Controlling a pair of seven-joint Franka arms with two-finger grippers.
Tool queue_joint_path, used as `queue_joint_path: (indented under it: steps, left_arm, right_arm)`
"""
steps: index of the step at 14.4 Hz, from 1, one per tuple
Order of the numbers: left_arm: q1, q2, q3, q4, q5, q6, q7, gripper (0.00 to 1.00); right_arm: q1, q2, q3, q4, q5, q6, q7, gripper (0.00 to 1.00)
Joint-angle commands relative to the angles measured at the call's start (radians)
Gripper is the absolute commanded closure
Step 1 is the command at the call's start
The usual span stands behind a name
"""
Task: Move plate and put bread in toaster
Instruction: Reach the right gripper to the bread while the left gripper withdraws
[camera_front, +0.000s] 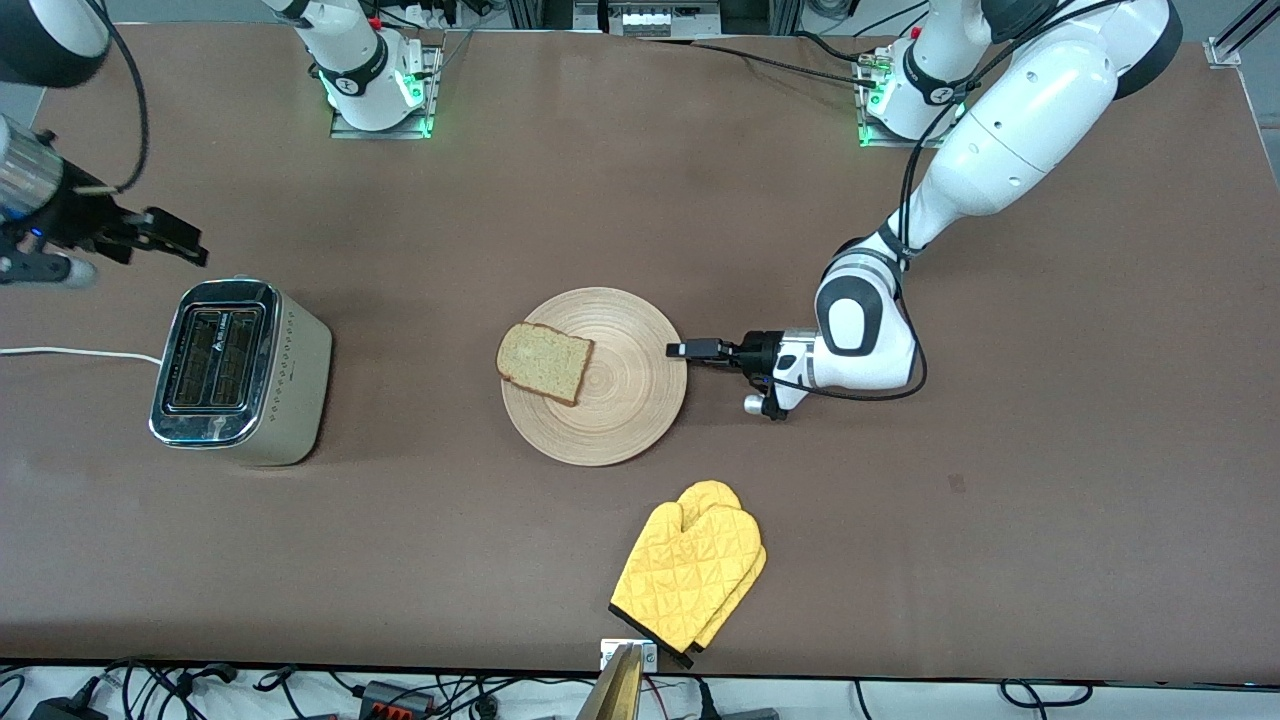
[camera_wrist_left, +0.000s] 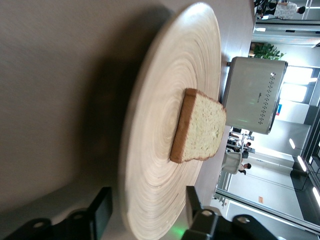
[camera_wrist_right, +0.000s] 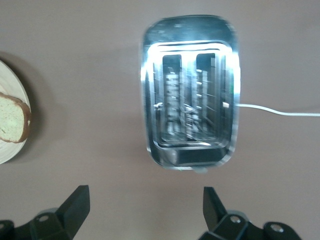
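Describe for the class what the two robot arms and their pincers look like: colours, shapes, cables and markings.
Both arms are glossy white with rounded, tube-like segments and dark grey or black joint bands. Black cables run along the left arm. Each base sits on a metal plate lit by green lights. The left pincer and the right pincer are black, each with two flat fingers. The right arm's wrist is silvery metal.

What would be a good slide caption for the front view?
Left gripper open at the wooden plate's rim, bread on it; right gripper open above the table by the empty toaster.
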Motion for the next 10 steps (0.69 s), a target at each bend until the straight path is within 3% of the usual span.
queue_joint_path:
  steps: [1, 5, 10]
  left_arm:
    - [0.068, -0.031, 0.035, -0.012, 0.098, -0.086, 0.024, 0.00]
    - [0.189, -0.110, 0.066, -0.018, 0.193, -0.295, -0.060, 0.00]
    - [0.306, -0.268, 0.095, -0.004, 0.472, -0.426, -0.252, 0.00]
  right_arm:
    - [0.064, 0.052, -0.001, 0.003, 0.039, 0.056, -0.002, 0.00]
    - [0.156, 0.161, -0.001, 0.003, 0.047, 0.180, 0.010, 0.00]
    - [0.281, 0.274, -0.001, 0.001, 0.062, 0.295, 0.187, 0.00]
